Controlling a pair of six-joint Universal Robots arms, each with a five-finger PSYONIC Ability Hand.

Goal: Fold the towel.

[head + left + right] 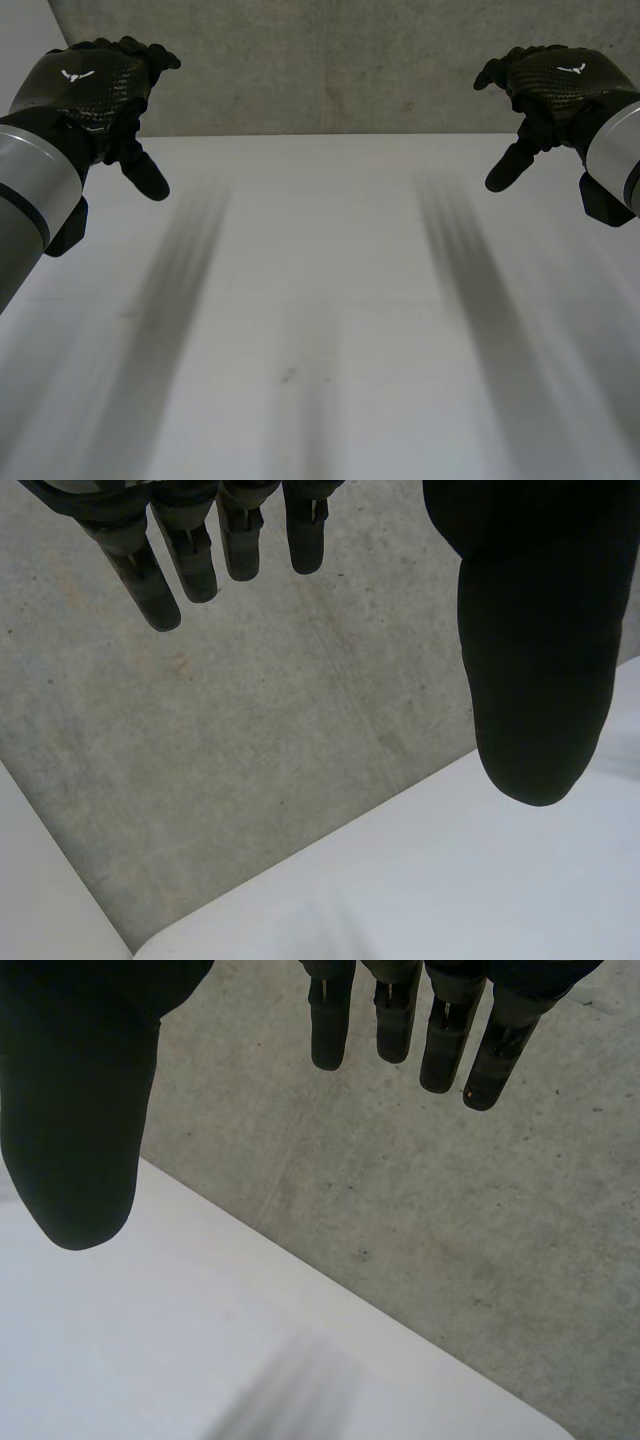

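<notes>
Thumb of my left hand [535, 660] close up, fingers [150, 580] straight and spread, gripping nothing; my right hand [75, 1110] likewise loose and apart; both above the white table [320, 300] near its far edge, left and right; grey floor [320, 70] beyond, concrete I think

white table [330, 300] | grey concrete floor [330, 70] beyond its far edge

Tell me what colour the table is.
The table is plain white, with no pattern; the head view shows it best.
</notes>
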